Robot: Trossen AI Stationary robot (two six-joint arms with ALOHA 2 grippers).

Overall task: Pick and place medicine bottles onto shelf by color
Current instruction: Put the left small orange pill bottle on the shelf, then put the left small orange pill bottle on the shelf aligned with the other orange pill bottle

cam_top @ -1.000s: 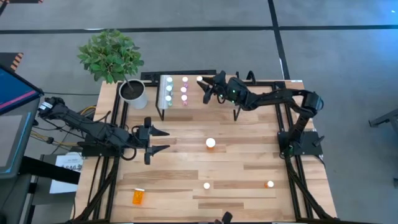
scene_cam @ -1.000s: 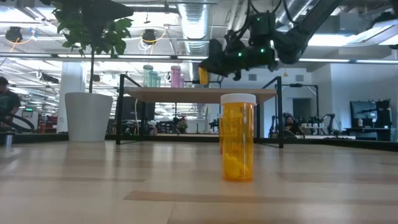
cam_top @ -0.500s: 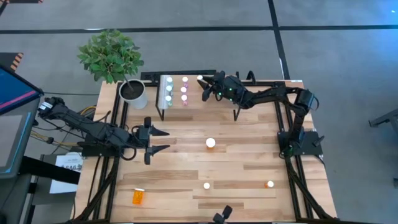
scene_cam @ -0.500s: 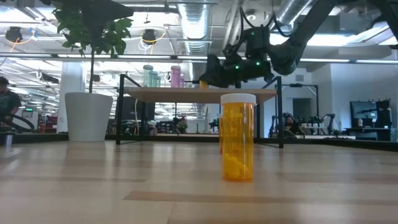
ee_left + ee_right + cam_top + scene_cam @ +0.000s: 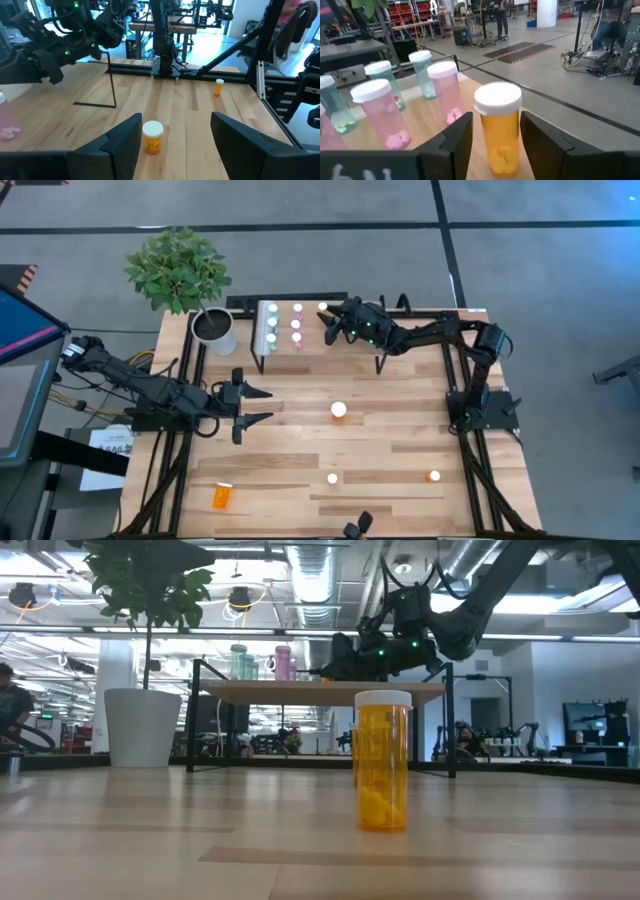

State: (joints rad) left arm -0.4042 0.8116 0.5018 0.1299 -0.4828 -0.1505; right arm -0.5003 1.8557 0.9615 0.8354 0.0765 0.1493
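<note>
The shelf (image 5: 312,342) stands at the table's far side, with a row of green bottles (image 5: 270,325) and a row of pink bottles (image 5: 296,325) upright on it. A small orange bottle (image 5: 497,130) with a white cap stands upright on the shelf board beside the pink row (image 5: 445,85). My right gripper (image 5: 327,320) reaches level over the shelf, open, with one finger on either side of this bottle and a thin gap at each. My left gripper (image 5: 262,407) hovers open over the table's left half. It faces a larger orange bottle (image 5: 152,137) standing at mid table.
A white plant pot (image 5: 216,330) stands left of the shelf. Two small orange bottles (image 5: 333,478) (image 5: 433,476) stand near the front edge. A larger orange one (image 5: 222,496) lies on its side at the front left. The low view looks past the mid-table bottle (image 5: 383,760) to the shelf (image 5: 300,692).
My right gripper has sunk toward the shelf top with the small orange bottle. The bottle hung above the board before and now stands on it beside the pink row. My left arm has kept still.
</note>
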